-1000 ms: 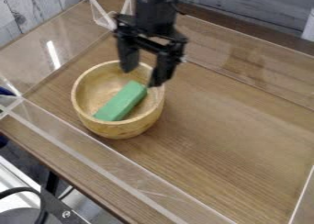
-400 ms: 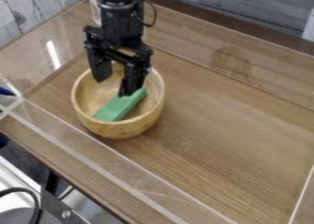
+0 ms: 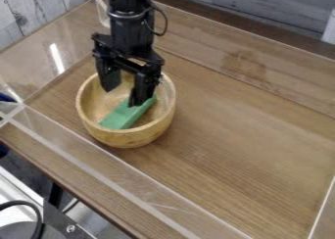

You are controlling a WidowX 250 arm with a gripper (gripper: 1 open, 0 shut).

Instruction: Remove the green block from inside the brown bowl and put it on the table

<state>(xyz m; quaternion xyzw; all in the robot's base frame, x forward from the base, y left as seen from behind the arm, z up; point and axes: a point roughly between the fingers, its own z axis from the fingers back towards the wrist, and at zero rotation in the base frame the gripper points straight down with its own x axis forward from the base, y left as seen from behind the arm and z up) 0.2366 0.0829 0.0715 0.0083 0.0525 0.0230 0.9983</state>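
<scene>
Over the last second the claw (image 3: 127, 83) has shifted toward nine o'clock, and it now hangs over the brown bowl (image 3: 85, 107), its fingers spread wide with nothing between them. The green block (image 3: 124, 116) lies inside the bowl, slanting from about one o'clock to seven, its far end partly hidden by the claw. That shift seems to finish most of the approach; what likely remains is lowering and closing across the bar's narrow width, then lifting it over the rim to the tabletop (image 3: 229, 135), perhaps toward three o'clock.
</scene>
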